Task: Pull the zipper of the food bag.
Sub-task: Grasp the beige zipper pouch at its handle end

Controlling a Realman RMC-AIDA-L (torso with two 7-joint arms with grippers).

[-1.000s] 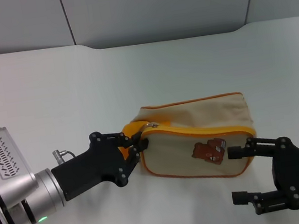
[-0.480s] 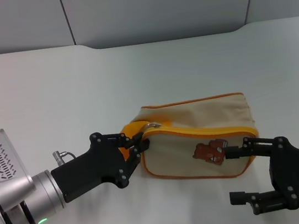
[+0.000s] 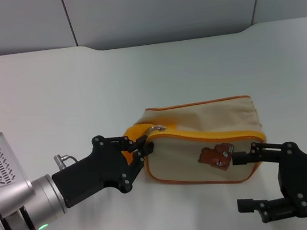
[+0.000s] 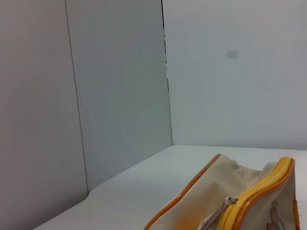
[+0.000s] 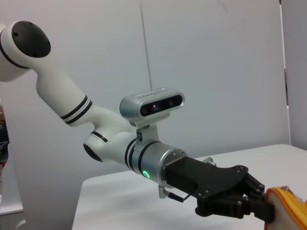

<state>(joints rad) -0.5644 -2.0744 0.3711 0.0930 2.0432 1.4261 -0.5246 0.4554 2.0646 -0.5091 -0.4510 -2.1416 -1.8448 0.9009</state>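
The food bag lies on the white table, beige with orange piping and a brown bear patch on its front. The silver zipper pull sits at the bag's left end; it also shows in the left wrist view. My left gripper is shut on the orange side loop handle at that end. The right wrist view shows it clamped there. My right gripper is open by the bag's front right, its upper finger beside the bear patch.
The white table stretches behind and to both sides of the bag. A grey wall panel runs along the table's far edge. My left arm reaches in low from the left.
My right gripper has hardly moved beside the bag's front. The left gripper and the bag have hardly moved.
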